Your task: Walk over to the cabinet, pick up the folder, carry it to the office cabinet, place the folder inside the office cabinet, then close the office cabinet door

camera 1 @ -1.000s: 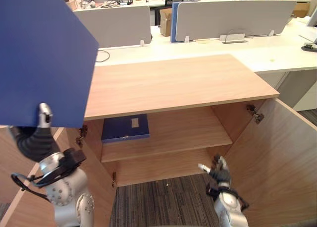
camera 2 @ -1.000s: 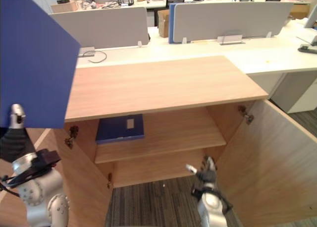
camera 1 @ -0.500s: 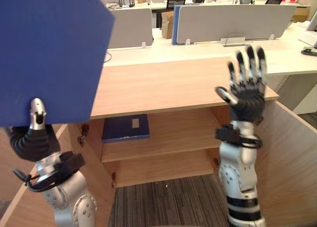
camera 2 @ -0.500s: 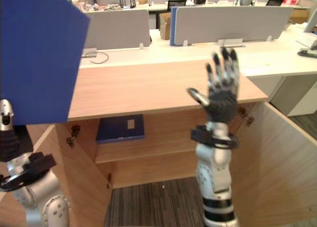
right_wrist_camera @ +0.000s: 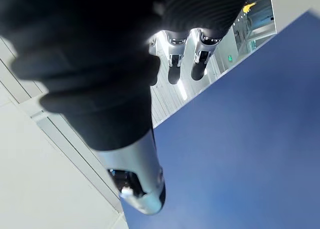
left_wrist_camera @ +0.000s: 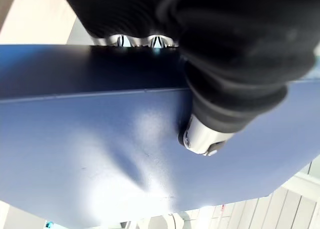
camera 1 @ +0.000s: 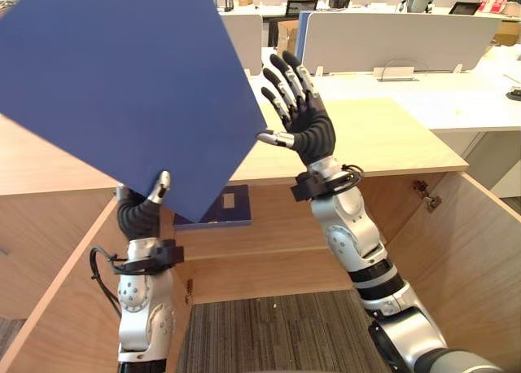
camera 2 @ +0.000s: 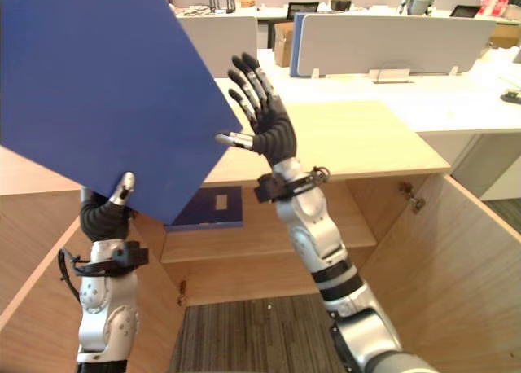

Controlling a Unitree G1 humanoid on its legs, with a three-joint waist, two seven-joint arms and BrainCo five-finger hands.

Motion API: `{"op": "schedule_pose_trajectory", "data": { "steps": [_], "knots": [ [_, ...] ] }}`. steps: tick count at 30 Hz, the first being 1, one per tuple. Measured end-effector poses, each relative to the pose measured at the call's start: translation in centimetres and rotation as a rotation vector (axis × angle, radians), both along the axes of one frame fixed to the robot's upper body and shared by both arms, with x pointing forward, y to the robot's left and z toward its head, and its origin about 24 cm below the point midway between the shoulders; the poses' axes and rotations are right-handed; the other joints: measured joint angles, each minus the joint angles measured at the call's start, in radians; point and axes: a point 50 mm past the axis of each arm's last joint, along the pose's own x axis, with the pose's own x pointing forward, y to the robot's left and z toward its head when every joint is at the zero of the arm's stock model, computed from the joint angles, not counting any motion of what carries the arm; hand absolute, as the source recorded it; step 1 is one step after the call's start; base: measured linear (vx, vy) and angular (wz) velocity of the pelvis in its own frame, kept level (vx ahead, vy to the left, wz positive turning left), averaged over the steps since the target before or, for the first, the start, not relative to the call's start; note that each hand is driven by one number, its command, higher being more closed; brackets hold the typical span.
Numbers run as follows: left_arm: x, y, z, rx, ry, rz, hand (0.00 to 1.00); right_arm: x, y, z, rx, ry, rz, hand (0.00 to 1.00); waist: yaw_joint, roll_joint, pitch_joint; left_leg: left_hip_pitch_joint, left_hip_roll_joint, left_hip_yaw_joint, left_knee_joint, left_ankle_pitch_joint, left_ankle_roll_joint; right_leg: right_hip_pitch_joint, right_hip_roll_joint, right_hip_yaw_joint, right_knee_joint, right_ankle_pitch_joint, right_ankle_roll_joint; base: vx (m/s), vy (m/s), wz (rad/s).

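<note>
A large blue folder (camera 1: pixel 122 88) is held up at a tilt in front of the open wooden cabinet (camera 1: pixel 366 137). My left hand (camera 1: pixel 140 214) grips its lower edge from below, with the thumb (left_wrist_camera: pixel 200 136) pressed on the folder's face (left_wrist_camera: pixel 100 154). My right hand (camera 1: pixel 305 125) is raised open just right of the folder's right corner, its fingers spread and straight. I cannot tell whether its thumb touches the folder. In the right wrist view the folder (right_wrist_camera: pixel 250 154) lies just past the straight fingers.
A second blue folder (camera 1: pixel 232 210) lies flat on the cabinet's upper shelf (camera 1: pixel 285 226). Both cabinet doors stand open, one at the right (camera 1: pixel 480 251) and one at the left (camera 1: pixel 49 308). White desks with grey dividers (camera 1: pixel 391 39) stand behind the cabinet.
My right hand rose from down near the floor to beside the folder's right corner. The folder tilted and swung towards the middle, with my left hand under it.
</note>
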Motion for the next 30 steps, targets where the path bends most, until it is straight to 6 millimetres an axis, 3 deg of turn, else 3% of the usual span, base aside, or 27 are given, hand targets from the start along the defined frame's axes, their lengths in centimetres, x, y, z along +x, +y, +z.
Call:
{"op": "schedule_pose_trajectory", "data": {
  "steps": [10, 20, 28, 30],
  "knots": [
    [0.7, 0.2, -2.2, 0.14, 0.129, -0.015, 1.0, 0.6, 0.8, 1.1, -0.1, -0.05, 0.042, 0.0, -0.001, -0.001, 0.001, -0.003, 0.001, 0.0, -0.004, 0.008, 0.001, -0.012, -0.002, 0.001, 0.011, -0.001, -0.001, -0.03, 0.001, 0.0],
    [0.8, -0.1, -2.3, 0.177, 0.138, -0.051, 1.0, 1.3, 0.8, 2.4, -0.225, -0.117, 0.022, 0.0, -0.002, -0.002, 0.0, -0.019, 0.01, 0.0, -0.001, 0.016, -0.005, -0.025, 0.009, 0.0, 0.009, 0.002, -0.004, 0.0, -0.002, 0.0],
    [0.7, -0.1, -2.4, 0.208, 0.145, -0.067, 1.0, 1.5, -0.8, 2.3, -0.267, -0.134, -0.051, 0.0, -0.006, -0.002, -0.002, -0.037, 0.011, -0.002, -0.004, 0.027, -0.002, -0.043, 0.009, 0.001, 0.01, 0.008, -0.011, -0.05, -0.004, 0.01],
    [0.5, 0.4, -2.5, 0.234, 0.15, -0.059, 1.0, 1.2, -3.0, 1.6, -0.226, -0.115, -0.121, 0.0, -0.004, -0.002, -0.002, -0.036, 0.01, -0.002, -0.004, 0.028, -0.002, -0.043, 0.009, 0.001, 0.011, 0.008, -0.011, 0.0, 0.0, 0.0]
  ]
}}
